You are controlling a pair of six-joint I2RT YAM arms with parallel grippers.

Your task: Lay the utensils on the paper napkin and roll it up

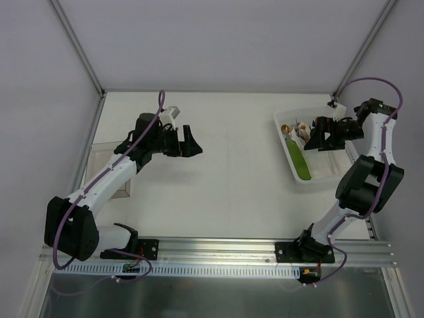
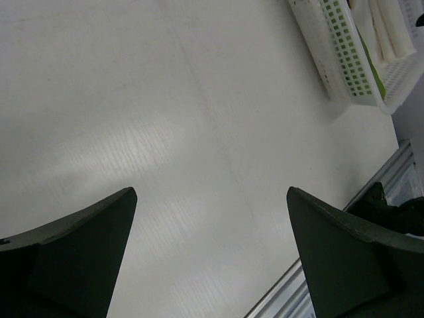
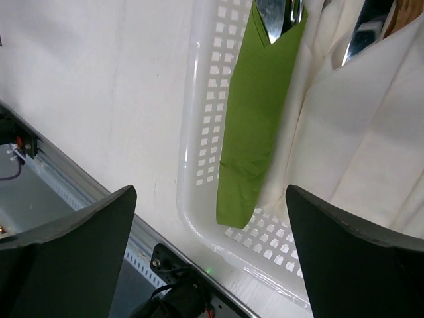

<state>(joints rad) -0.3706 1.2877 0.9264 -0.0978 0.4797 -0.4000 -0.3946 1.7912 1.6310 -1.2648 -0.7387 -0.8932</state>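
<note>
Since the paper napkin is already a slim green roll lying in the white basket, with the utensils showing silver heads at one end, rolling looks done. Right gripper hangs over it, fingers spread wide, holding nothing. The roll sits below and between them, long axis along the basket's left wall, so a regrasp would close across it. White napkins lie just beside. Left gripper is also spread and empty, well apart over the table. Right arm is nearer.
</note>
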